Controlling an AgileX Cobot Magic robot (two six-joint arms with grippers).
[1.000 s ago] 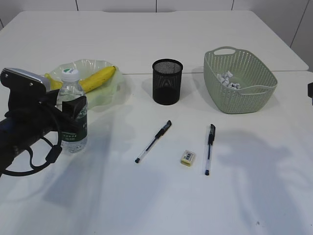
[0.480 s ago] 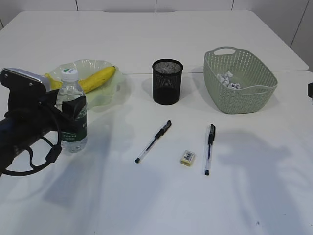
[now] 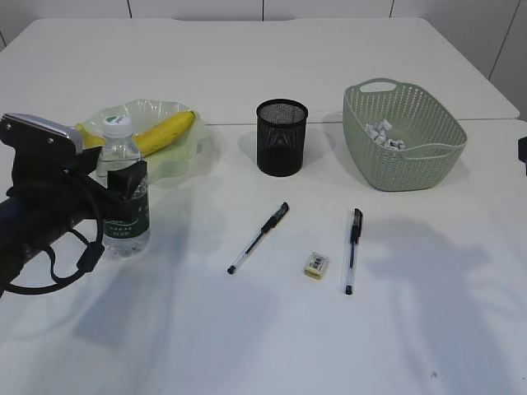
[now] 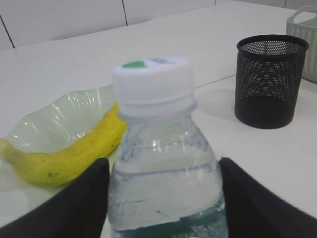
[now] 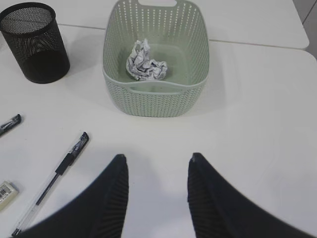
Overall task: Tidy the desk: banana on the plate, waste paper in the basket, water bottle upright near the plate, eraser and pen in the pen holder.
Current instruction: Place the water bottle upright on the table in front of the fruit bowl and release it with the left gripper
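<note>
The water bottle (image 3: 123, 197) (image 4: 163, 163) stands upright on the table just in front of the plate (image 3: 140, 109). My left gripper (image 3: 120, 186) (image 4: 163, 171) straddles it, jaws open, with a thin gap beside the left finger. The banana (image 3: 165, 132) (image 4: 74, 153) lies in the plate. Crumpled waste paper (image 5: 144, 62) sits in the basket (image 3: 403, 136) (image 5: 156, 99). Two pens (image 3: 259, 237) (image 3: 352, 249) and the eraser (image 3: 316, 265) lie on the table in front of the pen holder (image 3: 282, 137). My right gripper (image 5: 157, 158) hangs open over bare table, holding nothing.
The pen holder (image 4: 267, 82) stands right of the bottle, well apart from it. In the right wrist view one pen (image 5: 52, 181) and the eraser (image 5: 6, 193) lie left of my fingers. A table seam runs behind the basket.
My left jaws have spread apart around the water bottle, which stays standing in the same spot. The right arm has not moved.
</note>
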